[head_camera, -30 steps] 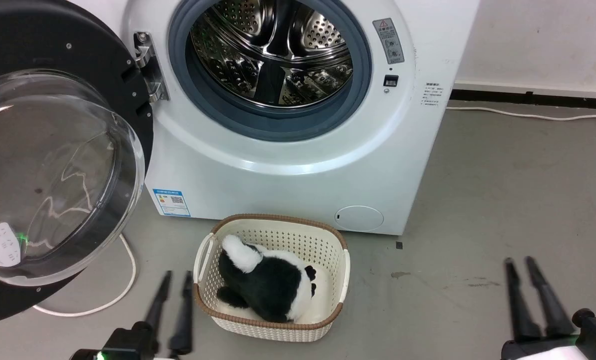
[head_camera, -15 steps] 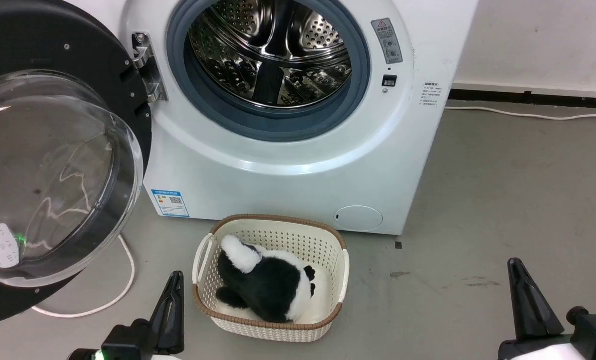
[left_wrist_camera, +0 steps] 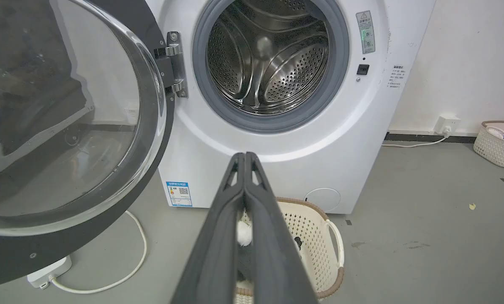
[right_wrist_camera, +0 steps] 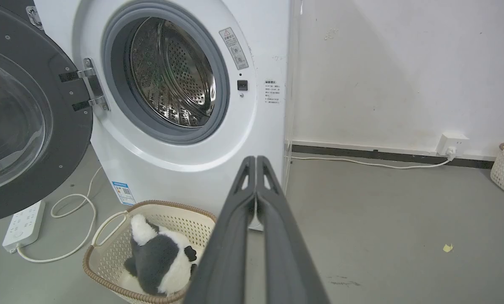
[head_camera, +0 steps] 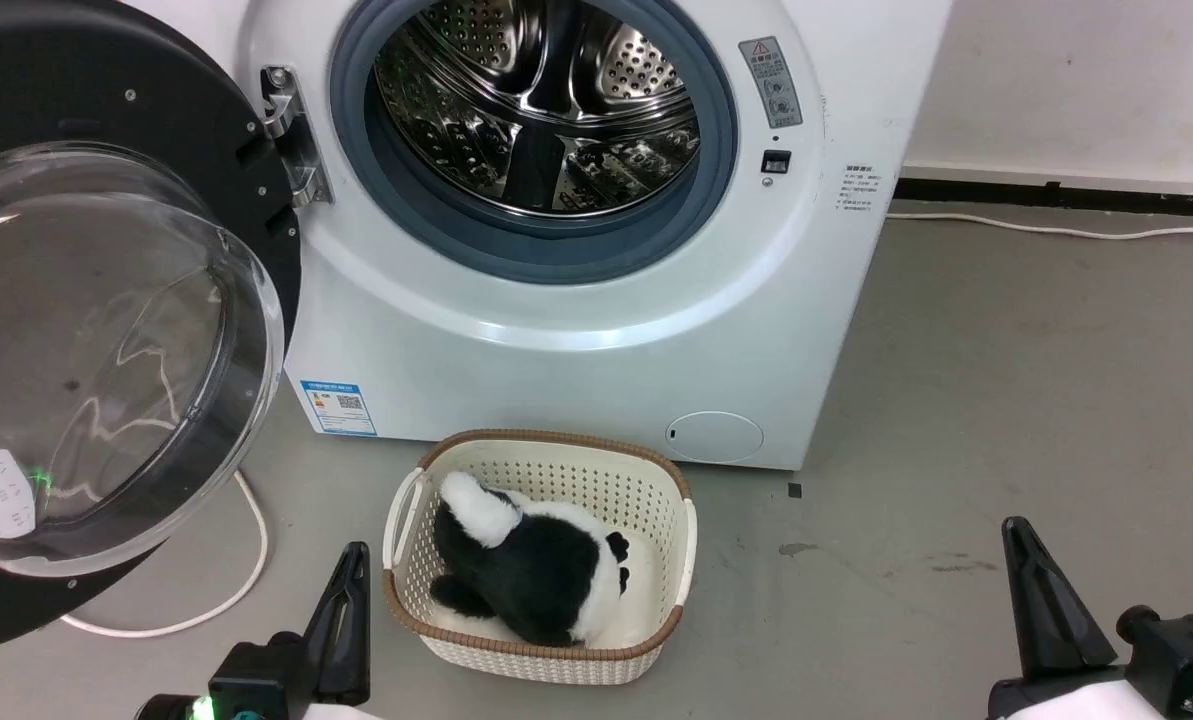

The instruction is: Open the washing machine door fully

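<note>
The washing machine door (head_camera: 106,330) is hanging swung out to the left of the opening on its metal hinge (head_camera: 291,135), its black ring and bulging clear window facing outward, well clear of the grey gasket (head_camera: 556,255). The washing machine (head_camera: 576,340), white, is standing on the grey floor (head_camera: 1006,380) against a pale wall, and its steel drum (head_camera: 546,110) is lying exposed to view. A blue-white label (head_camera: 338,406) is sitting at the lower left corner of the front. A cream basket (head_camera: 656,490) with a brown rim is resting on the floor just before the machine, and a black-and-white plush toy (head_camera: 536,575) is lying inside it. A white cable (head_camera: 246,560) is curling across the floor under the door, running to a power strip (right_wrist_camera: 23,223). The left gripper (head_camera: 354,555) is hovering low beside the basket's left side, fingers pressed together, holding nothing and touching nothing. The right gripper (head_camera: 1016,530) is hovering over bare floor well right of the basket, fingers likewise pressed together and empty. A second basket (left_wrist_camera: 499,145) is standing by the wall at far right.
</note>
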You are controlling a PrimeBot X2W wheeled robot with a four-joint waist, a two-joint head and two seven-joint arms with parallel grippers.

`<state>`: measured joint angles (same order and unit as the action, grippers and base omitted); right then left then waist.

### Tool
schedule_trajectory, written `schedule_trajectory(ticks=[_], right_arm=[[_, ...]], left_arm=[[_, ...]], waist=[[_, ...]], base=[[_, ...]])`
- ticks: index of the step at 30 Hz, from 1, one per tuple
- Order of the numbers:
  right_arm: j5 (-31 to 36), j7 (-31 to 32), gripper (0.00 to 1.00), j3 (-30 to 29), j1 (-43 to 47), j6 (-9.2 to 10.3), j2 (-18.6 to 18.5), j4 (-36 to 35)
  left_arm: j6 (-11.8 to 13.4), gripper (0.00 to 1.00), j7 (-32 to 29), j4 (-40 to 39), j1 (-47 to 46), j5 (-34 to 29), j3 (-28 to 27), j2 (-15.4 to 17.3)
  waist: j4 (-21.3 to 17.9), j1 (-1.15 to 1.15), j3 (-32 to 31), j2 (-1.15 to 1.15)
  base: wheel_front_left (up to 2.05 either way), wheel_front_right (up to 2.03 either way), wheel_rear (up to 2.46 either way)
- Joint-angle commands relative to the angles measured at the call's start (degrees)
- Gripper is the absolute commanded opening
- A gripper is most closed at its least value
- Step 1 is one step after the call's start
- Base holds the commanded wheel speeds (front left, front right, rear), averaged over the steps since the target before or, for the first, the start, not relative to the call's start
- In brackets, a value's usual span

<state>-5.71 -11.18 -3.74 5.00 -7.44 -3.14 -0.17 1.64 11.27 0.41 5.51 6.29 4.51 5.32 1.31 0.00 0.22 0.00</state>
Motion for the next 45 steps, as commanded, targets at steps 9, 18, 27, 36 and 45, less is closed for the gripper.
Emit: schedule_trajectory(ticks=[9,18,27,36,45], right_arm=[[0.87,1.11,0.00,0.40,-1.26,-0.01,0.08,0.05],[1.38,2.16,0.00,0.75,-1.65,-0.02,0.10,0.07],[1.89,3.22,0.00,1.10,-2.04,-0.02,0.12,0.08],[2.40,4.28,0.00,1.45,-2.44,-0.02,0.14,0.09],[3.07,5.69,0.00,1.92,-2.96,-0.03,0.16,0.11]], left_arm=[[-0.38,0.00,-1.24,-0.11,-1.47,-0.97,-0.65,-0.35],[-0.51,0.00,-2.29,-0.14,-1.89,-1.52,-1.06,-0.57],[-0.65,0.00,-3.34,-0.17,-2.32,-2.08,-1.46,-0.79],[-0.78,0.00,-4.40,-0.20,-2.74,-2.64,-1.87,-1.01],[-0.96,0.00,-5.80,-0.25,-3.31,-3.39,-2.41,-1.30]], waist=[[-0.12,0.00,-0.02,0.00],[-0.25,0.00,-0.04,0.00],[-0.37,0.00,-0.06,0.00],[-0.50,0.00,-0.08,0.00],[-0.66,0.00,-0.11,0.00]], base=[[0.00,0.00,0.00],[0.00,0.00,0.00],[0.00,0.00,0.00],[0.00,0.00,0.00],[0.00,0.00,0.00]])
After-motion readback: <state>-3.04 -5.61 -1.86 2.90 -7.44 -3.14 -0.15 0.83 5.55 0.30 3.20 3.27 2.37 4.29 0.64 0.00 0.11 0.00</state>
